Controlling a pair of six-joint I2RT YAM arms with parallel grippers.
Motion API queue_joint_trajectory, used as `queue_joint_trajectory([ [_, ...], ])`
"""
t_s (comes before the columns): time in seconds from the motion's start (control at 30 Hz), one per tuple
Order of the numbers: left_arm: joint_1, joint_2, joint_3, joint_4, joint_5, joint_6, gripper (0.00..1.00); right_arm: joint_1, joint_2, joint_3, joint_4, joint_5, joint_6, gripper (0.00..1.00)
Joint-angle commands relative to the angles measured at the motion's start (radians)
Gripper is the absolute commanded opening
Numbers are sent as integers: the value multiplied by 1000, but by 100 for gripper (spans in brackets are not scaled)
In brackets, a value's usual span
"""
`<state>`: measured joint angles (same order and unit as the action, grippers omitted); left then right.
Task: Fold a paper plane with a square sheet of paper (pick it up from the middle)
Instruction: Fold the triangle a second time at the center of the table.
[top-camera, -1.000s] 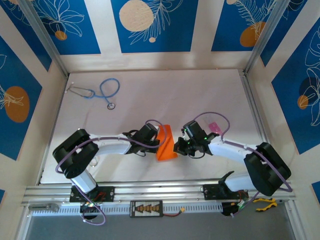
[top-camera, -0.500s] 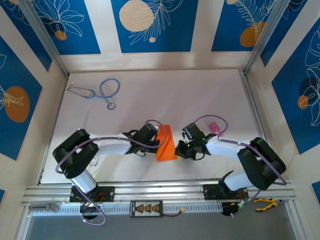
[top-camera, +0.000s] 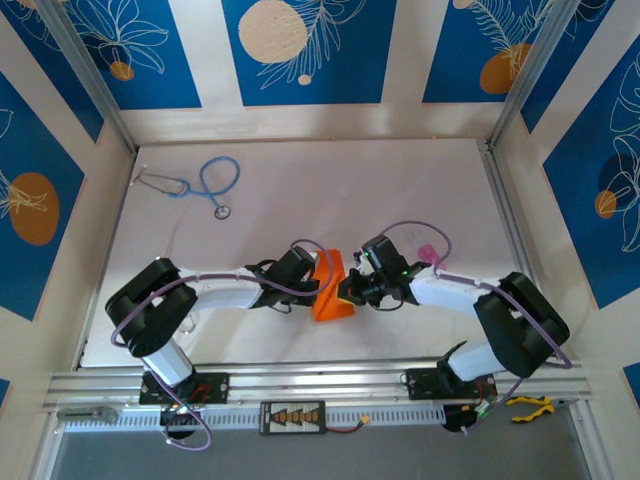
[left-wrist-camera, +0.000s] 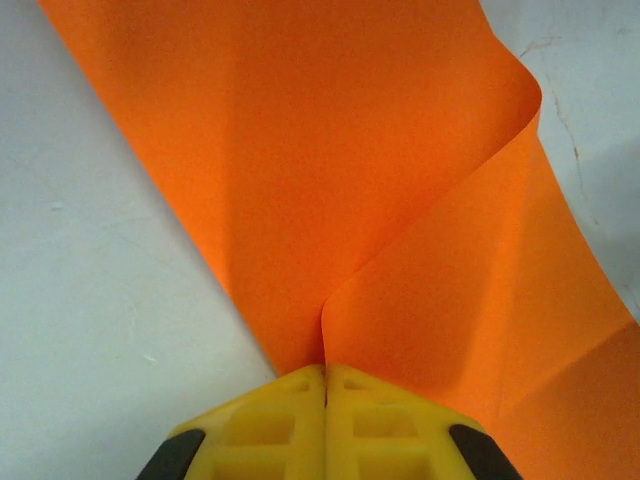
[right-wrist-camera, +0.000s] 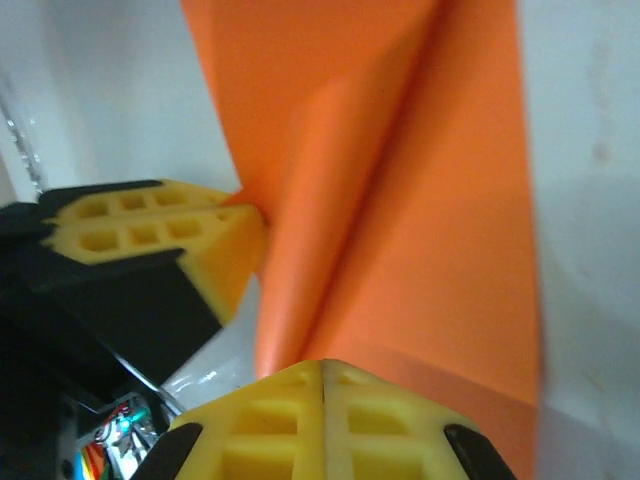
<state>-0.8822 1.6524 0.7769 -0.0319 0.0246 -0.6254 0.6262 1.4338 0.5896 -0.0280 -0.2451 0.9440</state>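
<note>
**Now the left gripper pinches the orange sheet, mid-fold**

Right at the near middle of the table (top-camera: 300, 200), the sheet of paper (top-camera: 332, 288) stands up off the surface, bent into a tent between the two arms. The left gripper (top-camera: 314, 284) comes at it from the left and the right gripper (top-camera: 346, 291) from the right, with the paper between them.

From the left wrist, the left gripper (left-wrist-camera: 325, 374) has its yellow fingers (left-wrist-camera: 270, 415) pressed together on the paper (left-wrist-camera: 380, 180). The orange rises straight out of the seam between them and curls over into a soft bend, not a sharp crease.

From the right wrist, the right gripper (right-wrist-camera: 322, 368) is clenched the same way but empty, over the paper (right-wrist-camera: 430, 200). The left gripper (right-wrist-camera: 240, 232) bites the sheet just beside it.

I'd judge this an early fold. The sheet is doubled over but not pressed flat, and there is no dart shape yet. The next move looks to call for bringing the edges into line, laying the paper down and pressing the bend into a crease. With only the left gripper holding on, a tug either way could tear or skew it.

A blue stethoscope (top-camera: 205, 183) lies well apart at the far left, and a small pink thing (top-camera: 428, 252) sits by the right arm.
</note>
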Motion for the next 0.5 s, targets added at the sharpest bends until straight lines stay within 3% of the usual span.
queue_joint_trajectory([
  [0.0, -3, -18, 12, -23, -6, 15, 0, 3, 48, 37, 75, -58, 34, 0],
  [0.47, -3, -13, 16, -14, -3, 18, 0, 3, 151, 110, 115, -73, 52, 0],
])
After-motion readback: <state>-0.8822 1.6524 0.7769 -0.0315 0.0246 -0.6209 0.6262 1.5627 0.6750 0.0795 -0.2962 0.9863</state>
